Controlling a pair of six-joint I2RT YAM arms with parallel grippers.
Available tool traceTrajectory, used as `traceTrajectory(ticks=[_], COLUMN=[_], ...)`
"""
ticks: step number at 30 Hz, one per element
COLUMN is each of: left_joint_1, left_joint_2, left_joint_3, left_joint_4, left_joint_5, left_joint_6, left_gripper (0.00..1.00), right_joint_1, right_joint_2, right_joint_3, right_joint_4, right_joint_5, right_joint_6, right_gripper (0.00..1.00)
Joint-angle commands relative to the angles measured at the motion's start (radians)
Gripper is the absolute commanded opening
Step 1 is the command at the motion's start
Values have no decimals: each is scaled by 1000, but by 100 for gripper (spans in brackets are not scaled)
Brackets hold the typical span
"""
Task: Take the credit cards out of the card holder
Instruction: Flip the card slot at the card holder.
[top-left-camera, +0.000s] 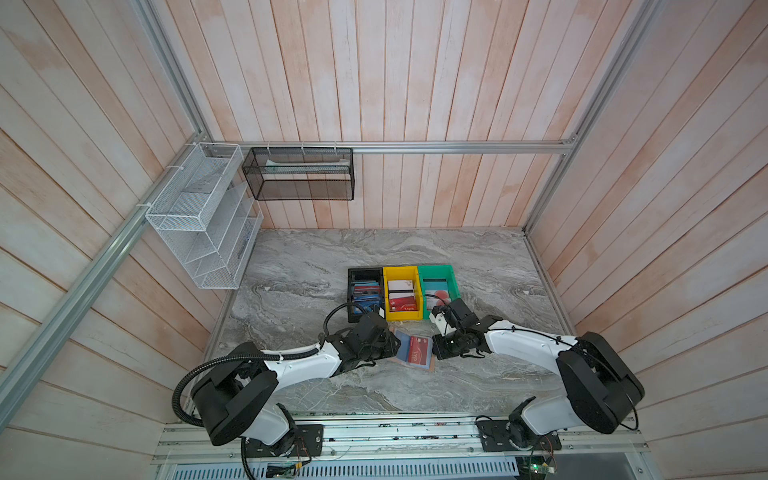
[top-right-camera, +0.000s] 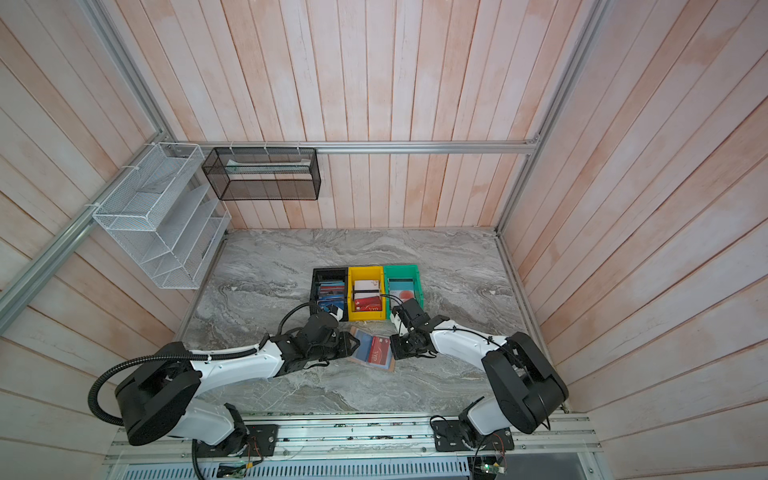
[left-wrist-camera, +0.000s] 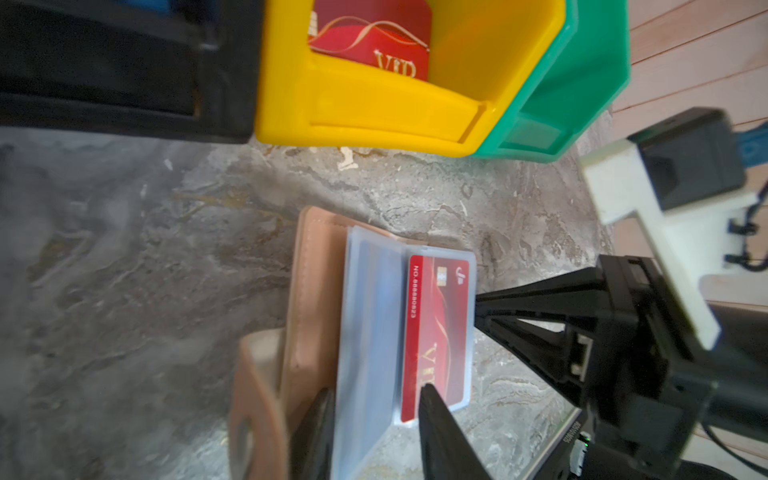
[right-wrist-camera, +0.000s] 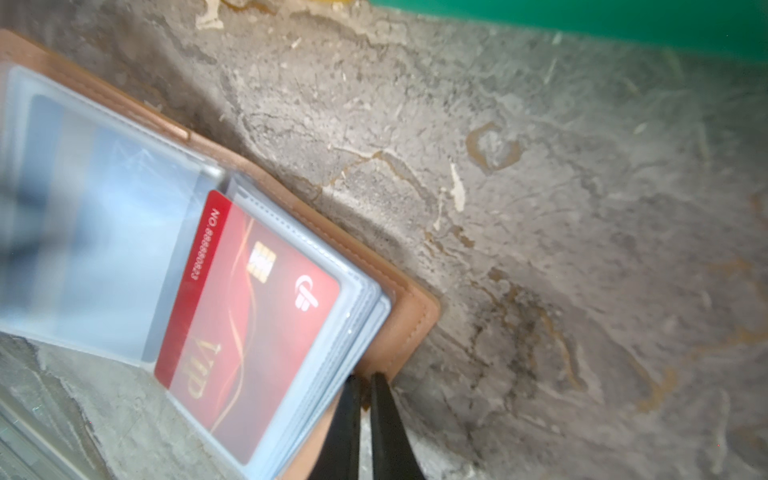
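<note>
At right wrist only: right fingers (right-wrist-camera: 388, 432) tight on edge of card holder (right-wrist-camera: 411, 324).

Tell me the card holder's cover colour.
The card holder is tan-brown, clearest in the right wrist view.

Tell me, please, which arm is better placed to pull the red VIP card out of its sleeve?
Left, probably. The left gripper is open, with its fingertips above the card holder. The right gripper is shut at the edge of the card holder, seemingly steadying it.
</note>
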Motion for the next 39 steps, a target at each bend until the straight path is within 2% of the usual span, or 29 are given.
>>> traceTrajectory(ticks=[1,9,16,19,32,39], left_joint_1=[-16,-32,-52,-56,-36,-18], left_joint_2=[30,75,104,129,50,-68], left_joint_3=[41,46,67,77,21,28], left_joint_4=[64,92,237,234,125,-84], left_joint_5=[31,64,166,178,70,-53], left_joint_6=[-2,-16,-29,-28,-23,-15], left_gripper=[37,37,37,37,37,37], right_joint_1=[5,4,4,4,0,-1], right_joint_2=[63,61,61,62,18,15], right_joint_3=[-28,-37,-36,-36,-35,-28], right_joint_4=[10,16,17,16,-14,-15], right_joint_5=[-2,-3,0,0,23,12], right_joint_6=[-9,-8,-6,-3,5,4], right_gripper=[11,11,11,11,12,12])
